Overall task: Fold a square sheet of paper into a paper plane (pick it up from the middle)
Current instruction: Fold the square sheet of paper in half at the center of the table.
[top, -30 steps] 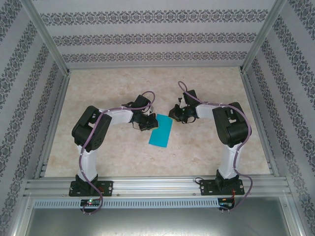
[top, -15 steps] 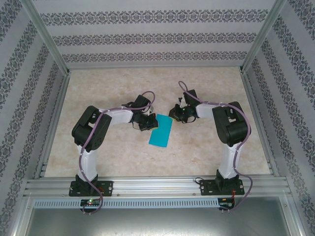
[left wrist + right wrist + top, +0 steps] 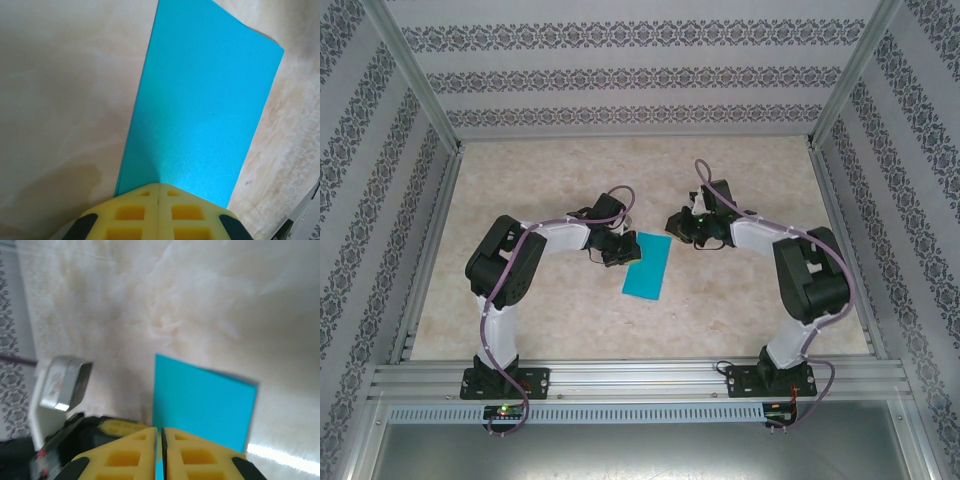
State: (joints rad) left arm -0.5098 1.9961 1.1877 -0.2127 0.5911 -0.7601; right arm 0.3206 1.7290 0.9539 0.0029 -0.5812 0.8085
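teal sheet of paper (image 3: 648,267), a folded oblong, flat on the table (image 3: 520,180)

from above: the sheet of paper lies mid-table; my left pincer (image 3: 617,252) touches its left edge, and my right pincer (image 3: 681,228) sits just beside its far right corner. left wrist: my left pincer (image 3: 158,192) is closed tight, yellow fingers (image 3: 130,212) pressed together with no gap. the near edge of the sheet of paper (image 3: 200,110) runs under their tips, and two layers show along its left side. i cannot tell whether i bear down on it. right wrist: my right pincer (image 3: 161,434) is all but closed, a hairline slit with nothing gripped. the sheet of paper (image 3: 202,405) lies just ahead, with my left pincer at its left edge.
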